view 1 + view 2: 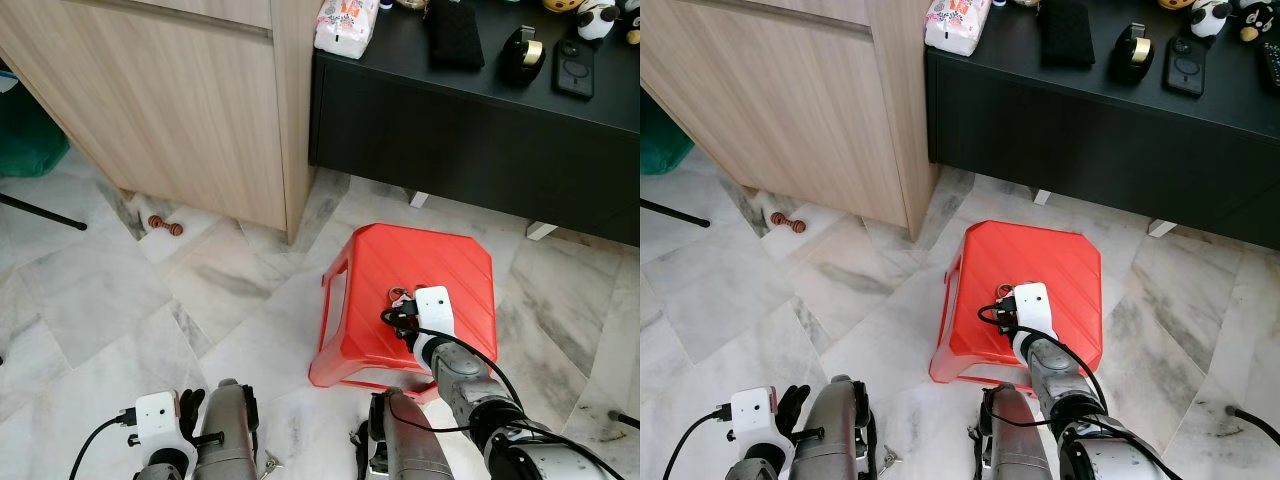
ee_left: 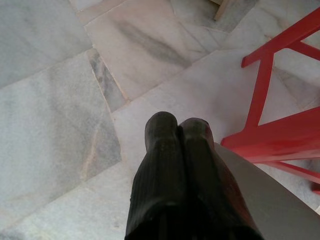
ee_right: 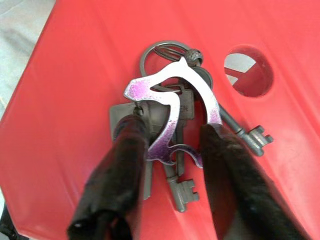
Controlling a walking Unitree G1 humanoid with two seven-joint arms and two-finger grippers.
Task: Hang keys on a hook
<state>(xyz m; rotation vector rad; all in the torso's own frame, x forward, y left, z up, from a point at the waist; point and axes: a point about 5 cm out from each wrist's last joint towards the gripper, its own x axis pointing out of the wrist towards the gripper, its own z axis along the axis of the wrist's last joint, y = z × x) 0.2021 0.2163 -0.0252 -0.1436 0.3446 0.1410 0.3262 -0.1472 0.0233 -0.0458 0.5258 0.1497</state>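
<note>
Straddling the keys (image 3: 175, 125) on the red stool (image 1: 440, 270), the right end effector (image 3: 172, 165) sits spread, fingers not clamped. Left end effector (image 2: 177, 150) hangs clenched over the floor.

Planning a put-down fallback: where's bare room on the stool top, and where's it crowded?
The stool top is bare across its back and far-side half. It is crowded around the middle, slightly left of centre, where the right gripper straddles the keys beside the round hole. The left gripper hangs over floor.

A bunch of metal keys on a ring (image 3: 175, 130) lies on the red plastic stool (image 1: 440, 270), which stands on the marble-tiled floor (image 1: 110, 290) before the black low cabinet (image 1: 470, 130) (light wooden cupboard (image 1: 170, 100) to its left).
</note>
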